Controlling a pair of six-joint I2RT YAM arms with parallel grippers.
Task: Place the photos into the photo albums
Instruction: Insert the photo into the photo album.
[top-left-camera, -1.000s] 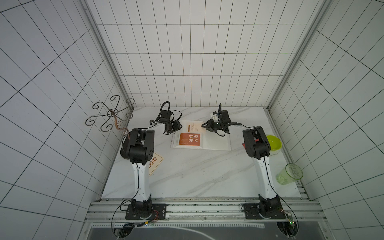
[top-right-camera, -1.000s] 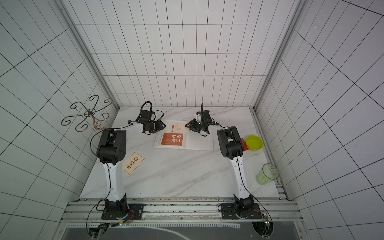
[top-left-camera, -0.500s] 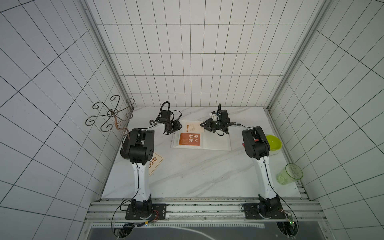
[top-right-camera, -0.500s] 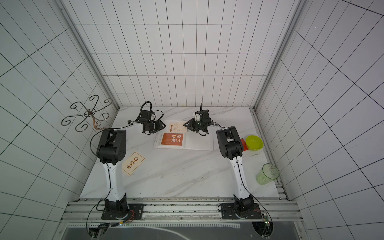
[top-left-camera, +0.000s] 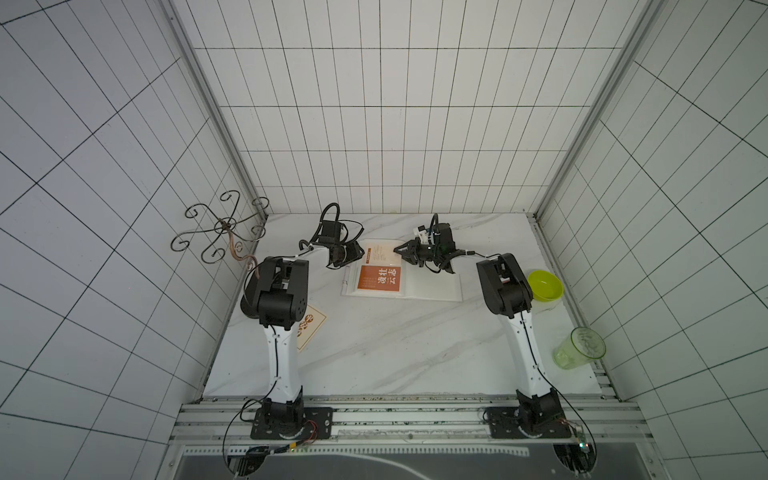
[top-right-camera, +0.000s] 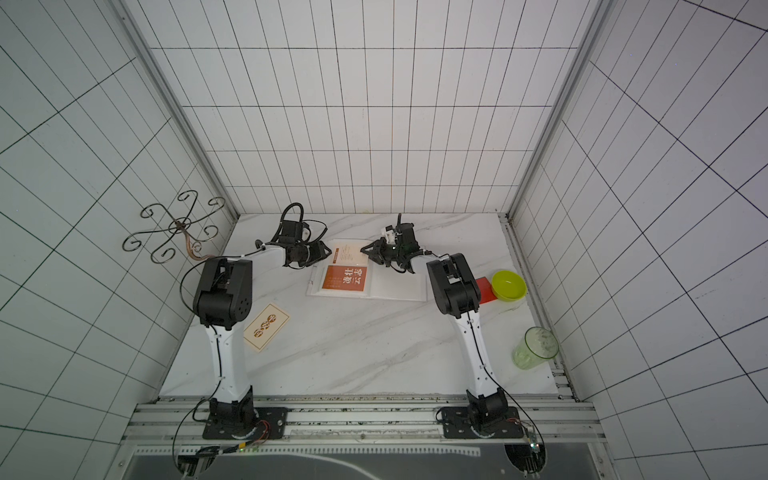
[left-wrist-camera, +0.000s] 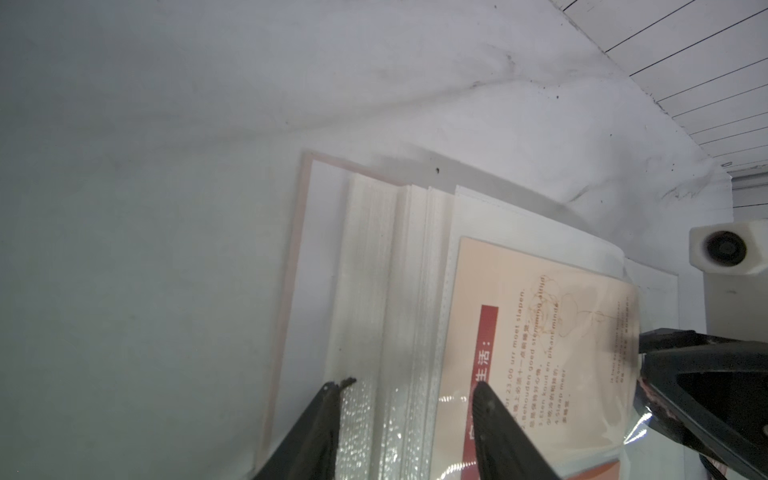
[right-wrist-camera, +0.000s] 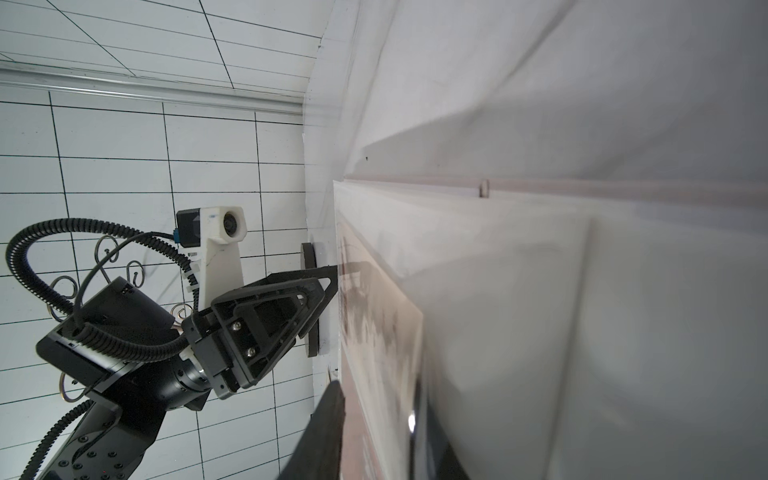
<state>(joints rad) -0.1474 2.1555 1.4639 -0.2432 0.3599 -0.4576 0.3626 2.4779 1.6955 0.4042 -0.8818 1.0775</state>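
- White marble-look table (top-left-camera: 395, 349) carried the photo album (top-left-camera: 432, 286), which lay open near the far wall, between my two arms.
- On the album's left page, on the half nearer my bases, the orange photo (top-left-camera: 380, 282) lay flat with its white characters showing.
- On the far half of that same page lay the cream photo (left-wrist-camera: 540, 324), with a red bar and printed lines; the left wrist view showed it under a clear plastic sleeve.
- My left gripper (left-wrist-camera: 411, 382) was at the album's left edge, its fingers well apart over the stacked page edges, with nothing clamped between them.
- My right gripper (top-left-camera: 400, 253) reached in from the spine side to the cream photo's edge.
- Its fingers stood a little apart with the edge of photo and sleeve between them; whether they were pinching it I could not tell.
- A second cream photo (top-right-camera: 266, 332), printed with orange roundels, lay on the table beside my left arm, well apart from the album.
- The red photo (top-right-camera: 484, 286) showed in a top view, partly hidden behind my right arm and just beside the green bowl (top-right-camera: 509, 284).
- The green see-through cup (top-right-camera: 534, 347) stood near the table's right edge, closer to my bases than the bowl.
- The wire stand (top-right-camera: 178, 224) with curled arms rose about midway along the table's left edge.
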